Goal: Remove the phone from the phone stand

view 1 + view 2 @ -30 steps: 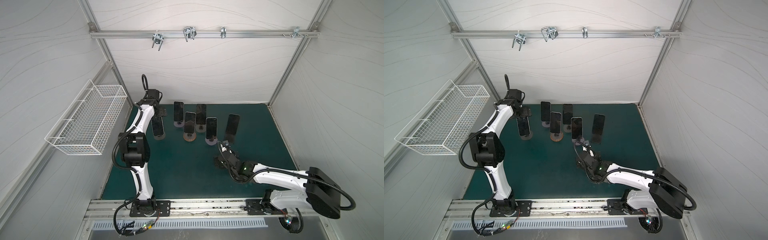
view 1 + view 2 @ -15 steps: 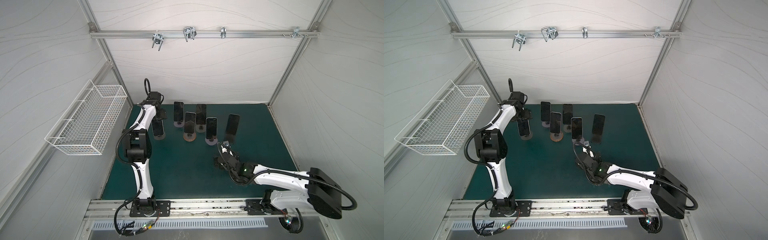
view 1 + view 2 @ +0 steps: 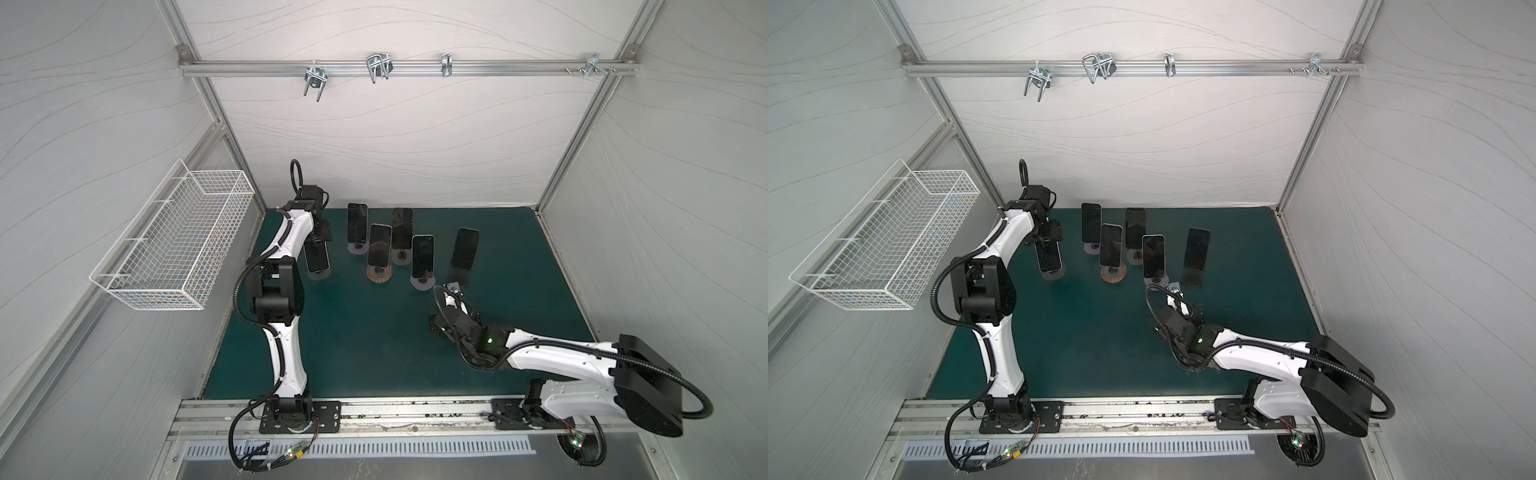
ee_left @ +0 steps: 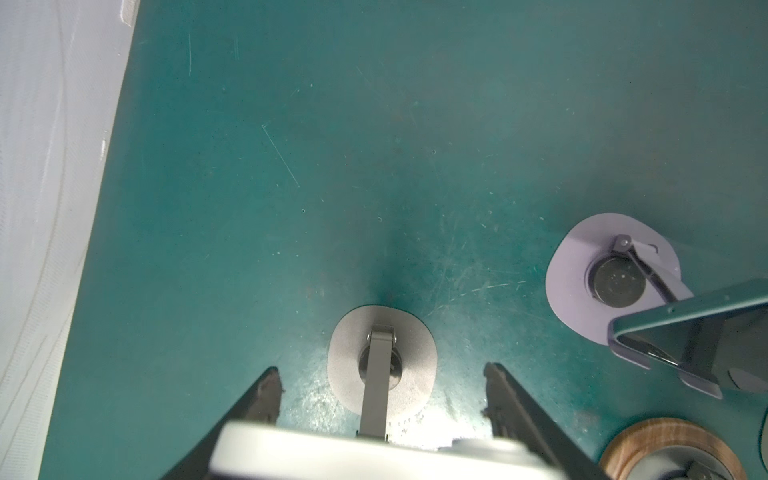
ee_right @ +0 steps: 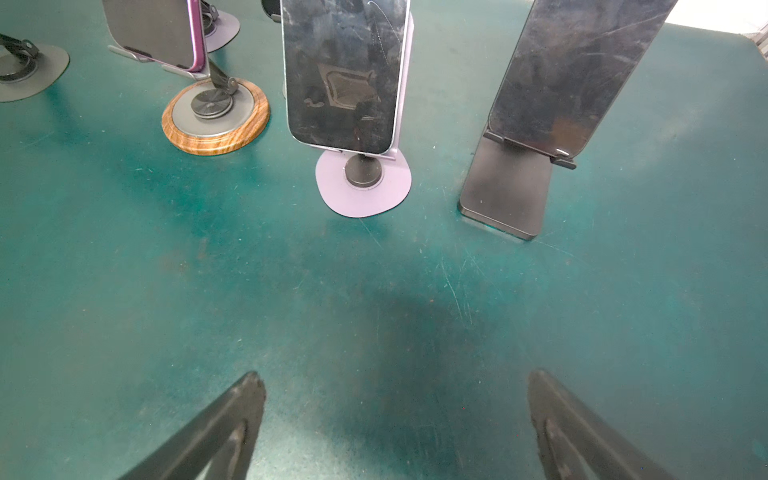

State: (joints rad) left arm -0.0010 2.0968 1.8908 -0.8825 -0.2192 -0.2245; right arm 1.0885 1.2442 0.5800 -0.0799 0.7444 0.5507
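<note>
On the green mat (image 3: 365, 345), my left gripper (image 4: 381, 372) is open around the ten-o'clock phone (image 3: 1049, 257) on its stand (image 4: 415, 365); my right gripper (image 5: 395, 376) gapes empty.

The mat (image 3: 365, 353) on the tabletop is dark green and matt, like rubber, with many fine pale scratches. The phone (image 3: 318, 261) nearest its left edge has a glossy glass screen. The grey stand (image 4: 345, 374) under it looks like matt metal with a fine grain. The wooden stand (image 5: 216, 124) has a shiny, varnished wood-grain rim around a dull grey disc. The lilac stand (image 5: 363, 191) is smooth matt metal, and the second phone (image 5: 345, 75), on it, has glossy glass with smears and scratches. The black stand (image 5: 505, 195), toward the right edge, is smooth and satin. The basket (image 3: 174, 245) is white coated wire.
</note>
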